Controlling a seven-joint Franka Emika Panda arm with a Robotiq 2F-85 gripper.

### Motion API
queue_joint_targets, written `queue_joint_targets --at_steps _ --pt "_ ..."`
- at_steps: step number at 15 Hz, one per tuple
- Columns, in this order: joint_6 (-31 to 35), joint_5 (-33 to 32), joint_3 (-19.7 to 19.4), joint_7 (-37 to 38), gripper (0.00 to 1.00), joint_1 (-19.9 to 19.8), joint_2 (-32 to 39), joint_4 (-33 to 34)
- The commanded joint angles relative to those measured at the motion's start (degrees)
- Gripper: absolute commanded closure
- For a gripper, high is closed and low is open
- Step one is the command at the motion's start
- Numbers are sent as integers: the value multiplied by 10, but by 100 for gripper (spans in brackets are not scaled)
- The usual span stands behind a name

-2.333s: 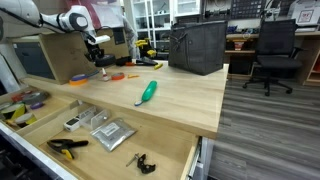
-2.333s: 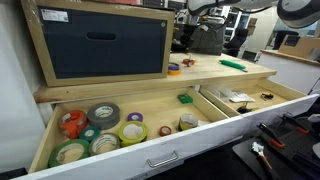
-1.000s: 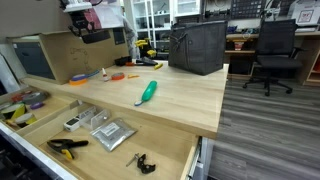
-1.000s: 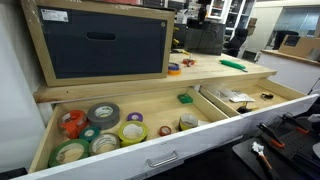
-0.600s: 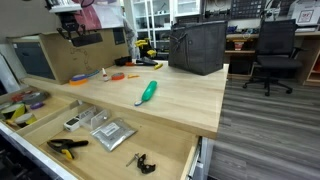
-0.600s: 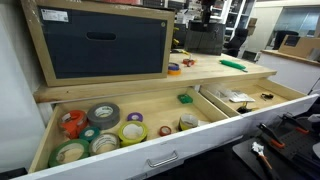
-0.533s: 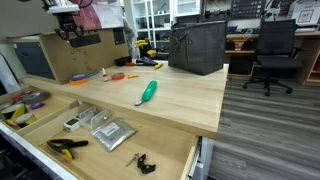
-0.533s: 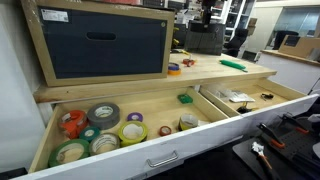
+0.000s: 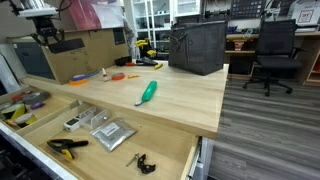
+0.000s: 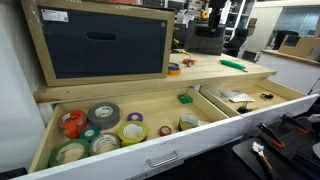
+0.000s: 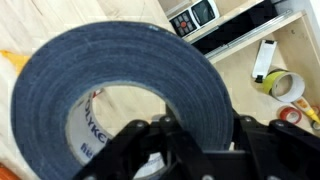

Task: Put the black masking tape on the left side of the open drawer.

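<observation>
The black masking tape fills the wrist view, a dark ring with a white printed core. My gripper is shut on it, one black finger inside the core and the other outside the roll. In an exterior view my gripper hangs high at the far left, above the wooden box, with the tape as a dark shape beside it. The open drawer is pulled out below the tabletop. In an exterior view its left compartment holds several tape rolls. The wrist view shows tape rolls in the drawer far below.
A green-handled tool lies on the tabletop. Black-and-yellow pliers and metal parts lie in the drawer. A wooden box with a dark front stands on the table. A black bag and an office chair stand behind.
My gripper has lifted from the back of the tabletop and moved leftward and up with the tape in it. Nothing on the table or in the drawer has moved.
</observation>
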Motion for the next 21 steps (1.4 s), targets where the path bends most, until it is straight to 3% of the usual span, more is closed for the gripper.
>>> queue_joint_targets --at_steps 1,5,9,13,21 --pt "42 25 3 2 80 1 -130 -144" --pt "57 64 -2 -7 80 19 -226 -260" --pt "66 82 -7 -10 80 48 -288 -332" --pt "108 71 -4 -4 80 71 -269 -348" --pt "173 71 11 1 80 84 -162 -305"
